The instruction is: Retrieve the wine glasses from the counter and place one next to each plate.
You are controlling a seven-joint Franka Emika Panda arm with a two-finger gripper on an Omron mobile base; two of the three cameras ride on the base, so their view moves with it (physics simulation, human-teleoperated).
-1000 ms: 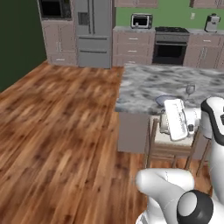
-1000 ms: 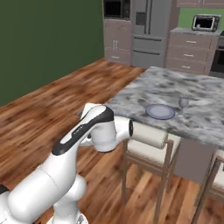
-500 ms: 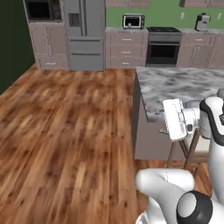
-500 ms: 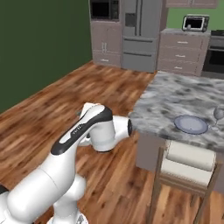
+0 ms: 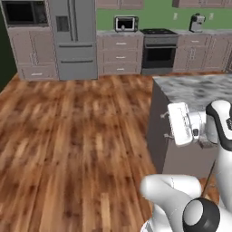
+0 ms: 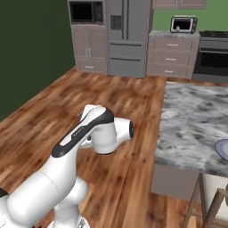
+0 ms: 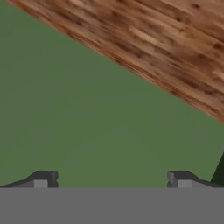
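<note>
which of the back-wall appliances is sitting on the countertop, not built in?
The toaster oven: a small silver box on the counter above the drawers. The microwave, fridge and oven are built into the cabinet run.

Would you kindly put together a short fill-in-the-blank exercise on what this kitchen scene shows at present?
1. The gripper has its jaws ____, with nothing between them.
2. The hand view looks at a green wall meeting a ____ floor.
3. The toaster oven stands on the counter between the refrigerator and the ____.
4. In the right base view, the edge of a pale blue-grey ____ shows at the right on the marbled island.

Missing words: open; wooden; stove; plate
</note>
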